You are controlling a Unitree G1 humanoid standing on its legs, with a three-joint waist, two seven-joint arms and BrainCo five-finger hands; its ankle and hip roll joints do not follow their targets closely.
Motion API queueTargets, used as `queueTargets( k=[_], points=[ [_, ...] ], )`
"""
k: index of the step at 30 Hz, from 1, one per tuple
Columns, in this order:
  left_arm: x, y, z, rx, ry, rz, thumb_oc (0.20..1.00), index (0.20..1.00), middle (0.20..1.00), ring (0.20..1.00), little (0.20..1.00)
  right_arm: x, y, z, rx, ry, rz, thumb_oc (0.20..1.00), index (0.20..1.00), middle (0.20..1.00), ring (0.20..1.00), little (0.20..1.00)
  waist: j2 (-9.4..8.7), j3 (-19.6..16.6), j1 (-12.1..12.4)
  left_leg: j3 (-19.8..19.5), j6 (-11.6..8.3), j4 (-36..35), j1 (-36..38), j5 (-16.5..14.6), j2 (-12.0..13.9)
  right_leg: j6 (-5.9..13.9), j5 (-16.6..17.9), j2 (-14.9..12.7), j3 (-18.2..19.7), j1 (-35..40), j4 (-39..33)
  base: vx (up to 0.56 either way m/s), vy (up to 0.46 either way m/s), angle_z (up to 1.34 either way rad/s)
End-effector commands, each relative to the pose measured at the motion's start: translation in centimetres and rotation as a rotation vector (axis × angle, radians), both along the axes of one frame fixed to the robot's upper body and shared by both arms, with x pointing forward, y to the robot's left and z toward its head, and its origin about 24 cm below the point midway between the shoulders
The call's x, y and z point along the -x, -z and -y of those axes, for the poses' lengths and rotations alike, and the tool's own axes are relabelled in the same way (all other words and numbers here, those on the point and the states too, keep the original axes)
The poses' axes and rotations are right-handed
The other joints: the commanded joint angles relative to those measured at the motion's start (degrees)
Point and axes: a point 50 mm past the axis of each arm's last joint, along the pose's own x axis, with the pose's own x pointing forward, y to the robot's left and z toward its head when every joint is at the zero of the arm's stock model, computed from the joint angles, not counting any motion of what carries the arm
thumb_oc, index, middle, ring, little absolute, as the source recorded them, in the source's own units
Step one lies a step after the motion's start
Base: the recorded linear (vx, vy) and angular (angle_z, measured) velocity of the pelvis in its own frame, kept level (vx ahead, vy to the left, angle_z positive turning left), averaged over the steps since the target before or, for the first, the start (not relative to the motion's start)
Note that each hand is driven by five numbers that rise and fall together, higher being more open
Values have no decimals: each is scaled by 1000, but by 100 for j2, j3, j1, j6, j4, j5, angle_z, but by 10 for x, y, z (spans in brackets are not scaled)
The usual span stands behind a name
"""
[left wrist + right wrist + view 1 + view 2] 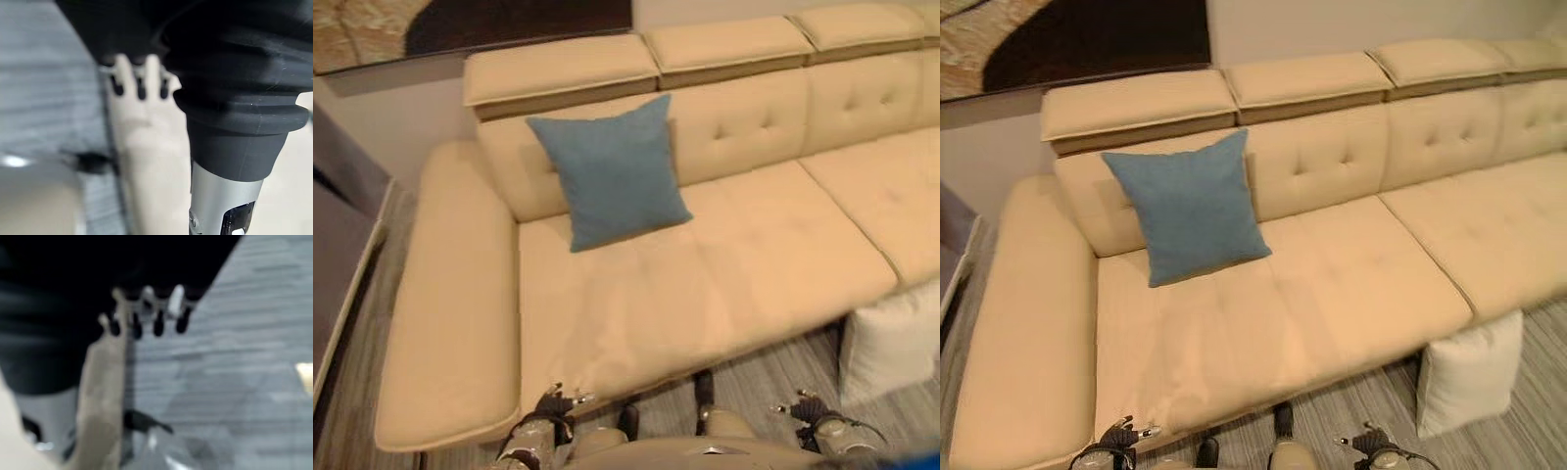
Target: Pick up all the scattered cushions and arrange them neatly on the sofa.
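I see the white cushion on the floor against the sofa, just ahead-right of my empty, loosely spread right hand, the nearer one.

Silver, seemingly dark-tipped fingers, ribbed covers

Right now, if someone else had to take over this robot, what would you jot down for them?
Left hand and right hand: both low by the sofa's front edge, fingers relaxed, holding nothing.
Square blue fabric cushion: already upright against the backrest of the beige tufted sofa.
White square cushion: on the grey striped floor, leaning against the sofa front on the robot's right.
Left: lift the white one onto the seat.
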Motion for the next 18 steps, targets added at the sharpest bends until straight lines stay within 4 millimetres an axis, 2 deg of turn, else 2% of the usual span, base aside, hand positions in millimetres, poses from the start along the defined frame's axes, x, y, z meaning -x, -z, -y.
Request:
queueTargets(
  k=[1,2,3,4,5,6,7,8,9,10,13,14,15,16,17,18],
  points=[
    [3,-4,-21,-73,31,-11,1000,1000,1000,1000,1000,-32,-13,7,42,-70,80,1000,1000,1000,1000,1000,26,243,319,-460,-427,152,219,-154,-14,-50,-38,261,-135,134,792,-170,25,-45],
    [6,-4,-24,-73,20,-21,1000,1000,1000,1000,1000,-31,-13,9,44,-61,78,1000,1000,1000,1000,1000,49,194,347,-441,-405,78,198,-93,23,-123,-195,315,-90,208,960,-313,-1,-35],
    [13,-3,-26,-71,1,-37,1000,1000,1000,1000,1000,-29,-13,11,39,-39,79,1000,1000,1000,1000,1000,103,102,419,-383,-376,9,130,9,105,-205,-549,383,-36,443,1309,-260,-48,-28],
    [18,-2,-27,-70,-6,-51,1000,1000,1000,1000,1000,-27,-12,11,34,-27,78,1000,1000,1000,1000,1000,124,46,484,-349,-371,-33,116,45,141,-212,-716,368,-35,661,1435,-337,-147,-33],
    [22,-1,-28,-70,-17,-62,1000,1000,1000,1000,1000,-24,-11,10,31,-23,72,1000,1000,1000,1000,1000,131,-99,671,-251,-402,-44,-73,121,196,-169,-768,259,-144,1014,1332,-188,-122,-44],
    [22,-1,-29,-71,-17,-62,1000,1000,1000,1000,1000,-23,-11,10,30,-23,71,1000,1000,1000,1000,1000,123,-84,676,-245,-399,-42,-51,113,188,-165,-781,251,-139,1033,1339,-230,-193,-49],
    [22,-1,-30,-68,-35,-61,1000,1000,1000,1000,1000,-26,-11,7,27,-29,81,1000,1000,1000,1000,1000,70,-96,785,-165,-503,-119,-127,230,223,-166,-839,254,-304,1399,768,-139,-162,-37],
    [20,-2,-30,-76,-28,-56,1000,1000,1000,1000,1000,-28,-11,5,20,-24,90,1000,1000,1000,1000,1000,13,-115,786,-189,-563,-121,-253,334,225,-158,-887,373,-142,1400,490,-140,-165,-41],
    [20,-2,-30,-76,-28,-56,1000,1000,1000,1000,1000,-28,-11,5,20,-24,90,1000,1000,1000,1000,1000,11,-117,784,-191,-564,-122,-253,333,225,-159,-886,373,-144,1404,482,-175,-207,-23],
    [16,-2,-29,-76,-26,-47,1000,1000,1000,1000,1000,-36,-13,1,11,-33,114,1000,1000,1000,1000,1000,-18,-70,794,-185,-695,-144,-396,508,308,-204,-862,459,-180,1407,121,-209,-221,-9],
    [8,-3,-22,-74,16,-35,1000,1000,1000,1000,1000,-44,-17,3,21,-27,153,1000,1000,1000,1000,1000,-3,52,689,-115,-909,-207,-645,794,377,-266,-722,581,-254,1305,-88,-211,-157,10],
    [7,-3,-22,-74,16,-35,1000,1000,1000,1000,1000,-44,-17,3,21,-27,153,1000,1000,1000,1000,1000,-2,49,686,-118,-910,-205,-650,795,377,-266,-719,582,-257,1303,-91,-319,-111,31],
    [1,-3,-17,-65,26,-17,1000,1000,1000,1000,1000,-47,-20,6,26,-16,164,1000,1000,1000,1000,1000,-87,156,695,-336,-899,160,-686,557,241,-294,-567,536,-244,1156,-137,-387,-99,18],
    [1,-2,-12,-44,19,-14,1000,1000,1000,1000,1000,-44,-19,10,33,-6,155,1000,1000,1000,1000,1000,-177,143,637,-566,-856,562,-549,165,67,-303,-382,471,-169,1016,-217,-386,-100,-19],
    [1,-2,-12,-43,19,-14,1000,1000,1000,1000,1000,-44,-19,10,34,-6,155,1000,1000,1000,1000,1000,-172,151,641,-564,-856,574,-542,150,71,-304,-383,476,-167,1029,-219,-265,-9,-35],
    [3,0,-8,-24,15,-21,1000,1000,1000,1000,1000,-34,-17,15,46,6,122,1000,1000,1000,1000,1000,-196,70,587,-854,-852,849,-287,-79,0,-280,-206,447,16,912,-280,-109,18,-41]
  ],
)
